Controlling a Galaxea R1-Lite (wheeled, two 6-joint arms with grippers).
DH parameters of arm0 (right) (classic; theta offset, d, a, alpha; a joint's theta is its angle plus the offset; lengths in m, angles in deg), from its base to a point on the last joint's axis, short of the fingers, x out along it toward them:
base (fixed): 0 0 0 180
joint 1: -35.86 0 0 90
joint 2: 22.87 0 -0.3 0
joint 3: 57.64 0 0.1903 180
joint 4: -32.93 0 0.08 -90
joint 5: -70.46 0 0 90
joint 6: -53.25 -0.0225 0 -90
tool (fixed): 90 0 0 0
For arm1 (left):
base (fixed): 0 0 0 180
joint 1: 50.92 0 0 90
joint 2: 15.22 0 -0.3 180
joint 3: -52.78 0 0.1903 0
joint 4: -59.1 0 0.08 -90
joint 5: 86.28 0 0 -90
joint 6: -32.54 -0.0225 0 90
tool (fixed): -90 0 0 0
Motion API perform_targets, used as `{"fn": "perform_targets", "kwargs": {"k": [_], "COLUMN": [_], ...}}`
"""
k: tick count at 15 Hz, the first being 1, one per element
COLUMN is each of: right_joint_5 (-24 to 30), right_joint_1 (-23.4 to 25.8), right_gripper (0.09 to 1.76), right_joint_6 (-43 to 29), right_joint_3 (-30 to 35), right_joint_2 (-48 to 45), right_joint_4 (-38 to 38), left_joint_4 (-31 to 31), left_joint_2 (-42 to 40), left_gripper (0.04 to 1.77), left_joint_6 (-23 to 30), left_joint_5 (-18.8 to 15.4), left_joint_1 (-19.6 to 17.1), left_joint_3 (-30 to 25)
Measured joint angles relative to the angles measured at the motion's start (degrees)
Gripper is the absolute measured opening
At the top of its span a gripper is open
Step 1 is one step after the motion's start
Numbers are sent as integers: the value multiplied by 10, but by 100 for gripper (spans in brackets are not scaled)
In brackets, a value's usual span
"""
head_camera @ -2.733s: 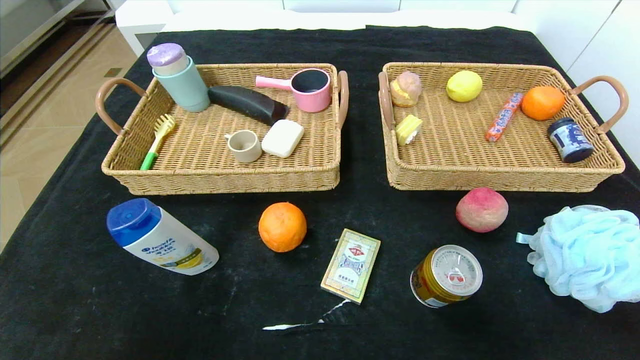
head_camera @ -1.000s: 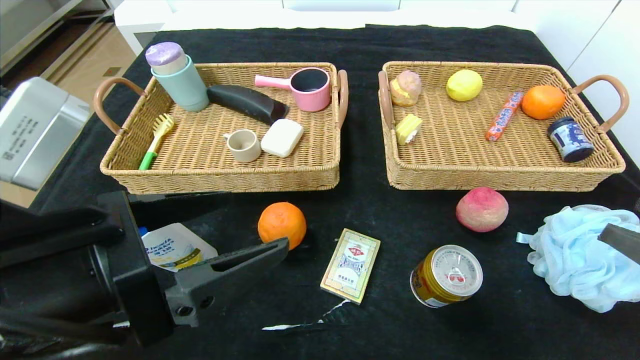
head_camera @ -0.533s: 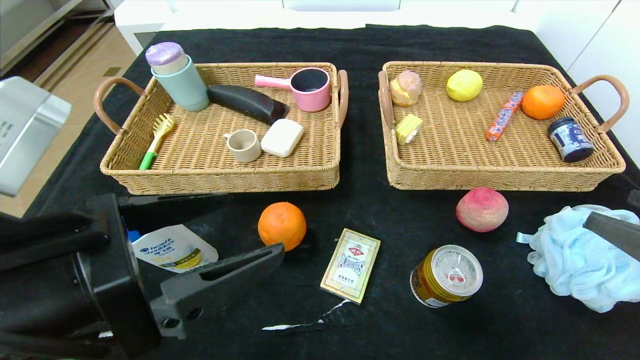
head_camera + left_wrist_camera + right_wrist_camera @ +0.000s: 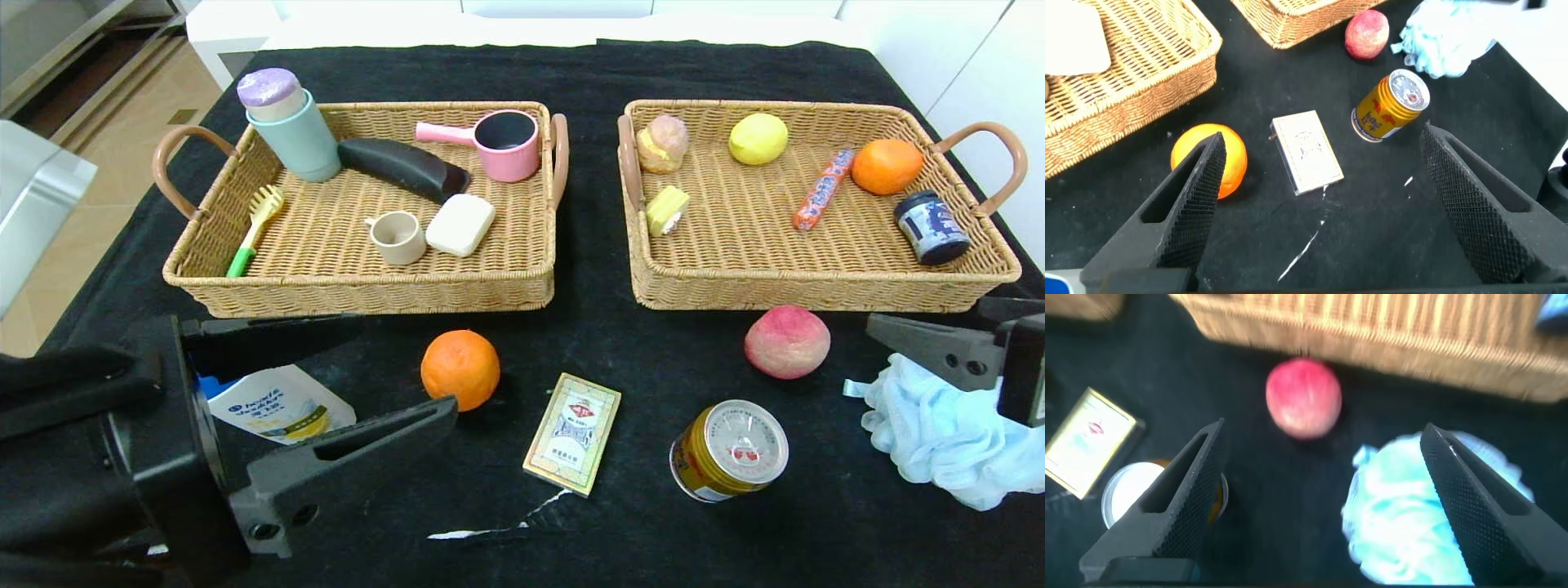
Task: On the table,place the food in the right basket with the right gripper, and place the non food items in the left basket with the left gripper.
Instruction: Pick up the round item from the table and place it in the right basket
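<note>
Right claw (image 4: 922,347) newly over pouf (image 4: 947,433), left claw (image 4: 384,367) spread over shampoo bottle (image 4: 273,408)

My head camera looks forward and down over the whole table (image 4: 571,73), both baskets across the far half. My left wrist camera sits low and close, looking out between its fingers at the card box (image 4: 1306,152) and can (image 4: 1391,104). My right wrist camera looks steeply down, close on the peach (image 4: 1304,398). All three views share these.
</note>
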Motion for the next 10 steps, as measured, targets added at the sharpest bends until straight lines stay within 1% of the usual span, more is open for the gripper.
{"fn": "perform_targets", "kwargs": {"k": [4,5,7,10], "right_joint_5": [-10,-10,-10,-11], "right_joint_1": [-17,-22,-28,-30], "right_gripper": [171,171,171,171], "right_joint_6": [-123,-149,-174,-192], "right_joint_3": [-155,-192,-238,-276], "right_joint_2": [64,84,127,180], "right_joint_4": [-218,-256,-288,-295], "left_joint_4": [0,0,0,0], "left_joint_2": [-4,-5,-6,-10], "left_gripper": [172,172,172,172], "left_joint_6": [0,0,0,0], "left_joint_5": [0,0,0,0], "left_joint_1": [0,0,0,0], "left_joint_3": [-1,-1,-2,-2]}}
